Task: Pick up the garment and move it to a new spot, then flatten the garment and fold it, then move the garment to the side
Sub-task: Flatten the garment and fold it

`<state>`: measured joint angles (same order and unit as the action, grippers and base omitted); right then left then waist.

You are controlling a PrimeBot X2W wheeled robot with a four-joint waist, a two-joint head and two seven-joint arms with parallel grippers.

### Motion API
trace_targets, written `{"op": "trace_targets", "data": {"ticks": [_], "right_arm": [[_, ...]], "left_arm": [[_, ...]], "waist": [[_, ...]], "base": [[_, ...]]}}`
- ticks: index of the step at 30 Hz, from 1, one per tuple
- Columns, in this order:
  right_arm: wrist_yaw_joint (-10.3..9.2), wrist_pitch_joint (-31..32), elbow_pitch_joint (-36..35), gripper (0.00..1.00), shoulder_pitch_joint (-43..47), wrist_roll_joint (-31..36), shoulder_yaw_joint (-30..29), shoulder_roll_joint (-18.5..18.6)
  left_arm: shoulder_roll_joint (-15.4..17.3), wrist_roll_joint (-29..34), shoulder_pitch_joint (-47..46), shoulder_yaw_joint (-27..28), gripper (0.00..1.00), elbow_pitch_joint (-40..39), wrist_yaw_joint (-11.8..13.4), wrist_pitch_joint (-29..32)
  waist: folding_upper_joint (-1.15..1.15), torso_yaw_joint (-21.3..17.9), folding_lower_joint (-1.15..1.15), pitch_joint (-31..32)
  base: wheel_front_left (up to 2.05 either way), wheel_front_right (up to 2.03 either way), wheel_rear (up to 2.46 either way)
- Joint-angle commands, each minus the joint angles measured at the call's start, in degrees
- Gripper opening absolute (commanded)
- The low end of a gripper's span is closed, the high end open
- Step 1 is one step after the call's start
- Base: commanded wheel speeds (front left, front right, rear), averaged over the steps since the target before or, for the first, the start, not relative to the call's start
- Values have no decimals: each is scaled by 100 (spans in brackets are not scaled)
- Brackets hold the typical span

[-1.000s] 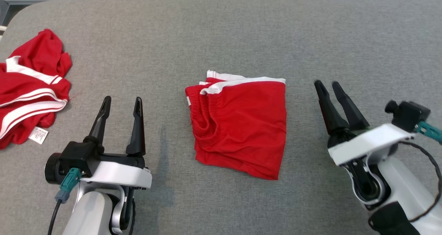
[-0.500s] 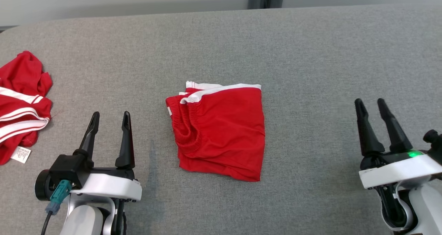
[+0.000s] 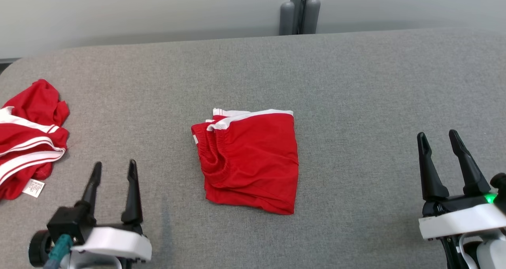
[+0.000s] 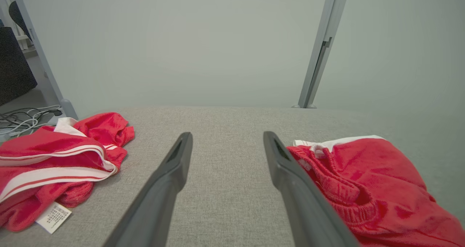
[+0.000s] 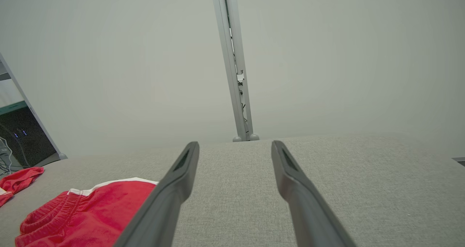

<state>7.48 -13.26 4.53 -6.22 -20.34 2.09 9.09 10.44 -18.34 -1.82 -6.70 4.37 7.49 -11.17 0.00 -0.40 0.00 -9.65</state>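
While the folded shorts (image 3: 249,162) lie on the table (image 3: 355,83), left hand (image 3: 114,163) and right hand (image 3: 437,133) flank them (fingers spread, empty), seemingly ready to shift them.

Both arms hover above the table, the left gripper (image 3: 113,168) and right gripper (image 3: 438,137) each empty with fingers spread apart and pointing forward.
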Motion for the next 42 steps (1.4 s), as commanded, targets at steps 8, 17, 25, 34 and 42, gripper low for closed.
{"op": "trace_targets", "data": {"ticks": [8, 17, 25, 34, 42], "right_arm": [[3, 284, -238, 100, 432, 199, -150, -80], [3, 561, -320, 100, 790, 379, -201, -111], [3, 735, -462, 100, 1056, 521, -260, -214], [3, 844, -548, 100, 1130, 607, -276, -230], [3, 883, -606, 100, 1108, 632, -268, -241]], "left_arm": [[42, 27, 496, -70, 100, -257, 153, 167], [90, 40, 785, -167, 100, -378, 188, 306], [107, -33, 899, -197, 100, -468, 209, 387], [149, -49, 930, -211, 100, -520, 243, 442], [142, -83, 892, -238, 100, -563, 271, 477]], "waist": [[0, 35, 0, 351], [0, 45, 0, 612], [0, 15, 0, 782], [0, 11, 0, 837], [0, 13, 0, 796]], "base": [[0, 0, 0], [0, 0, 0], [0, 0, 0], [0, 0, 0], [0, 0, 0]]}}
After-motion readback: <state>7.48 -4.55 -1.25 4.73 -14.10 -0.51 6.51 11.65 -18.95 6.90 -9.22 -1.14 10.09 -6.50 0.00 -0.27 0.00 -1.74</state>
